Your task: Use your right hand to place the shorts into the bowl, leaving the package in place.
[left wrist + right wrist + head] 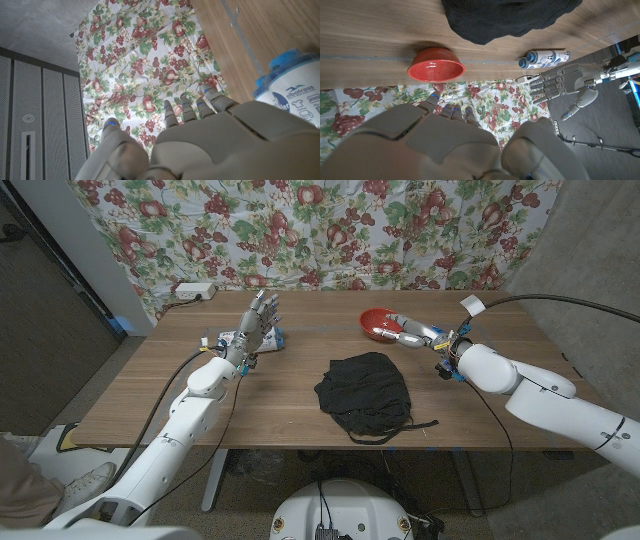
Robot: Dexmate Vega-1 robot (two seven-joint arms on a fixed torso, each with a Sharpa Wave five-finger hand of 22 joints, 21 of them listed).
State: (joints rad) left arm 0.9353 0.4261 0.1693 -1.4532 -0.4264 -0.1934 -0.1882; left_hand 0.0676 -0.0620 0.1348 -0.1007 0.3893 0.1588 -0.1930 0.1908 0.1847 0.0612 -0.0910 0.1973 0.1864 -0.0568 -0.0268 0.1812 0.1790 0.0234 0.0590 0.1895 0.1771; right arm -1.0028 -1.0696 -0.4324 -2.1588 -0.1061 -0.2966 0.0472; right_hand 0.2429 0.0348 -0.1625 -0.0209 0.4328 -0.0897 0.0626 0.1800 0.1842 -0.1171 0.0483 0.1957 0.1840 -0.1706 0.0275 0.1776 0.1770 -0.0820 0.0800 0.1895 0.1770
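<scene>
**Shorts not picked up yet, both hands empty**

Head view: the shorts sit in a crumpled black heap on the bench, just on the robot's side of the red bowl, a little off to its left. They look soft, light and floppy to me, with a drawstring trailing out, so I'd bunch up the thick middle of the heap, not an edge. The right hand hovers right next to the bowl, fingers reaching over its rim, holding nothing. The left hand stands up well to the left of the bowl, fingers spread, right by the package.

Left wrist view: left hand fingers are straight and apart, nothing in them, and the package sits just beside.

Right wrist view: right fingers are extended, loosely apart and empty. The bowl is close ahead of them, the shorts just beyond it.
</scene>
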